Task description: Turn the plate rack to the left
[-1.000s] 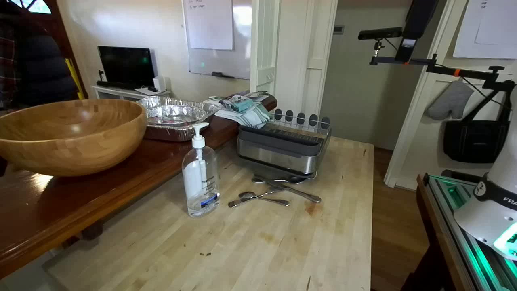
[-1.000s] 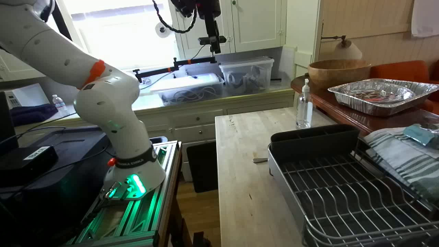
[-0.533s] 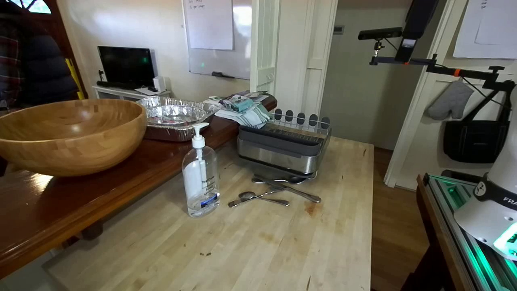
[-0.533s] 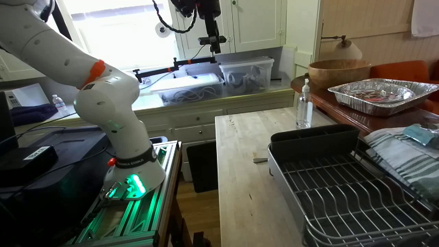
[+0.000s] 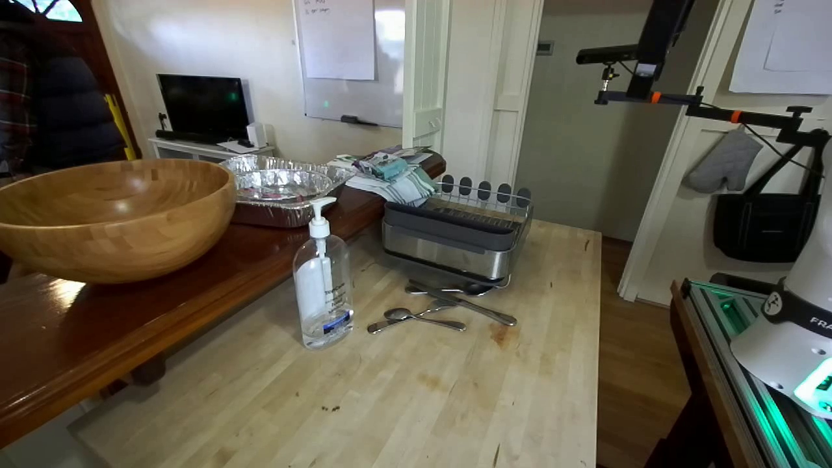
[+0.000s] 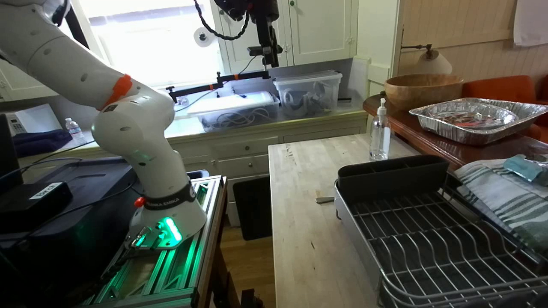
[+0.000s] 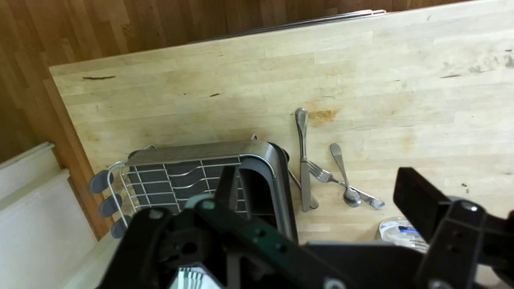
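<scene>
The silver-grey metal dish rack [image 5: 448,255] stands at one end of the butcher-block table [image 5: 455,403], just beside the loose table knife [image 7: 305,184]. The gripper [image 7: 317,182] is positioned above the table, jaws wide apart with nothing held, well apart from the rack. The leftward turn appears not yet started; approach, contact, rotation and release likely all remain to be performed.

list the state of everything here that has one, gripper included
Gripper: open, holding nothing
Plate rack: upright, no plates seen in it
Pump bottle: upright, looks filled only near the bottom
Utensils: lying loose, some crossed
Wooden bowl: upright, open side up
Foil tray: uncovered
Screen: dark
Robot's base light: lit green
Oven mitt: hanging
</scene>
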